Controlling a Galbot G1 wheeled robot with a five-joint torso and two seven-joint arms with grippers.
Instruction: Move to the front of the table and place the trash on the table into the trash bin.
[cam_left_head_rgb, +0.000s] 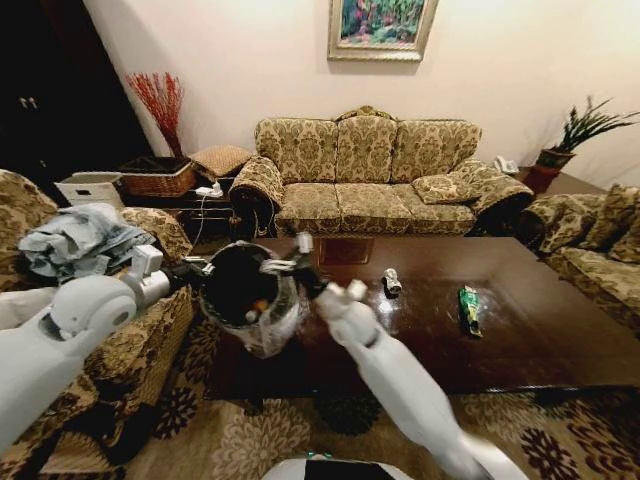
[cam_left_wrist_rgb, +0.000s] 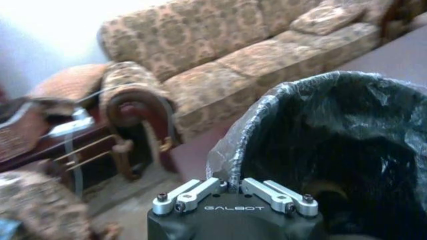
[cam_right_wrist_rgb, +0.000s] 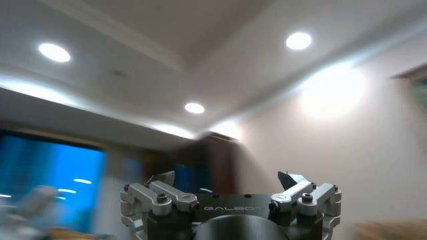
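Note:
The trash bin (cam_left_head_rgb: 247, 292), black with a clear plastic liner, hangs over the left end of the table (cam_left_head_rgb: 520, 345). My left gripper (cam_left_head_rgb: 205, 270) is shut on its rim; in the left wrist view the left gripper (cam_left_wrist_rgb: 230, 184) pinches the liner at the edge of the trash bin (cam_left_wrist_rgb: 333, 145). Something small and orange shows inside the bin. My right gripper (cam_left_head_rgb: 293, 258) is at the bin's far rim, and in the right wrist view the right gripper (cam_right_wrist_rgb: 227, 177) is open, holds nothing and points at the ceiling. A silvery-white can (cam_left_head_rgb: 392, 281) and a green packet (cam_left_head_rgb: 468, 308) lie on the table.
A patterned sofa (cam_left_head_rgb: 370, 175) stands behind the table. An armchair with a heap of clothes (cam_left_head_rgb: 75, 243) is at my left, another armchair (cam_left_head_rgb: 595, 245) at the right. A wicker basket (cam_left_head_rgb: 158, 178) sits on a side table at the back left. A patterned rug covers the floor.

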